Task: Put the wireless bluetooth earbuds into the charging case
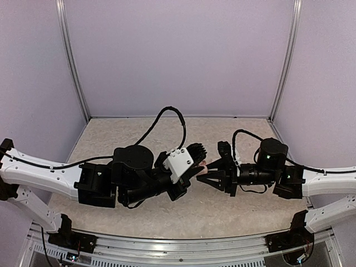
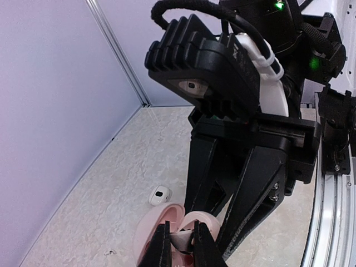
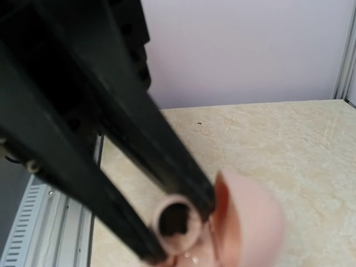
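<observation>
The charging case (image 2: 153, 222) looks pinkish-white and is held open high above the table; it also shows in the top view (image 1: 203, 163) and the right wrist view (image 3: 247, 222). My left gripper (image 2: 182, 228) is shut on a pale earbud, held right at the case's open mouth. It meets the right gripper at mid-table (image 1: 196, 169). My right gripper (image 3: 178, 222) is shut on the case. From the left wrist it shows as two long black fingers reaching down to the case (image 2: 210, 219). A second small white earbud (image 2: 159, 194) with a dark spot lies on the table beyond the case.
The beige marbled table (image 1: 139, 133) is walled in lilac on three sides, with metal posts (image 1: 72, 61) in the back corners. A tiny white scrap (image 2: 109, 252) lies on the table left of the case. A metal rail (image 1: 183, 245) runs along the near edge.
</observation>
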Tool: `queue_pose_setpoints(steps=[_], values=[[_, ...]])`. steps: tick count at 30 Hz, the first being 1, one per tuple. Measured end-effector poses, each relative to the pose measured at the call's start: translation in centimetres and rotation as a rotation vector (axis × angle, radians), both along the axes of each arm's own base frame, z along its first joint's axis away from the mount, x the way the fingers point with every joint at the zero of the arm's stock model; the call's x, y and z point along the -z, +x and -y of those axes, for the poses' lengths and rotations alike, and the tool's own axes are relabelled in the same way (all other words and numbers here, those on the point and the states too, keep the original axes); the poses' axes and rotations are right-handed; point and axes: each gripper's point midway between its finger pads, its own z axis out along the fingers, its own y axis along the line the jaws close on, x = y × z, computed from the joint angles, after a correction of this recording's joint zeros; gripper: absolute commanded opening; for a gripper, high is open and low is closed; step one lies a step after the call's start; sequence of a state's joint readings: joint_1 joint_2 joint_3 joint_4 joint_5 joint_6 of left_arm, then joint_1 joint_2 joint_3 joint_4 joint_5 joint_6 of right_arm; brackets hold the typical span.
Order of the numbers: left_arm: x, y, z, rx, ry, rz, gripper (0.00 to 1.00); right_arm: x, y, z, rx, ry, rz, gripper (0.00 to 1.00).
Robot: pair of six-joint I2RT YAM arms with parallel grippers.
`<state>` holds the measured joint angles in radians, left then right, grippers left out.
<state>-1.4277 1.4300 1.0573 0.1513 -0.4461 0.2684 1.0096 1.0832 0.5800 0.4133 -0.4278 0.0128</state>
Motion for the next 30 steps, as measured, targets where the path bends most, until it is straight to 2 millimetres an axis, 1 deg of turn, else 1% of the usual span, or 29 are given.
queue_pose_setpoints(steps=[12, 17, 27, 30], values=[[0.0, -0.1, 0.1, 0.002, -0.011, -0.019, 0.23, 0.0, 0.2, 0.1, 0.015, -0.001, 0.002, 0.0], [0.4, -0.3, 0.1, 0.013, 0.003, -0.026, 0.26, -0.6, 0.4, 0.2, 0.028, 0.016, 0.013, 0.0], [0.3, -0.4, -0.1, 0.019, 0.004, -0.029, 0.29, -0.9, 0.3, 0.3, 0.027, 0.029, 0.021, 0.0], [0.1, -0.4, -0.2, 0.019, 0.002, -0.028, 0.32, -1.1, 0.3, 0.2, 0.026, 0.035, 0.024, 0.0]])
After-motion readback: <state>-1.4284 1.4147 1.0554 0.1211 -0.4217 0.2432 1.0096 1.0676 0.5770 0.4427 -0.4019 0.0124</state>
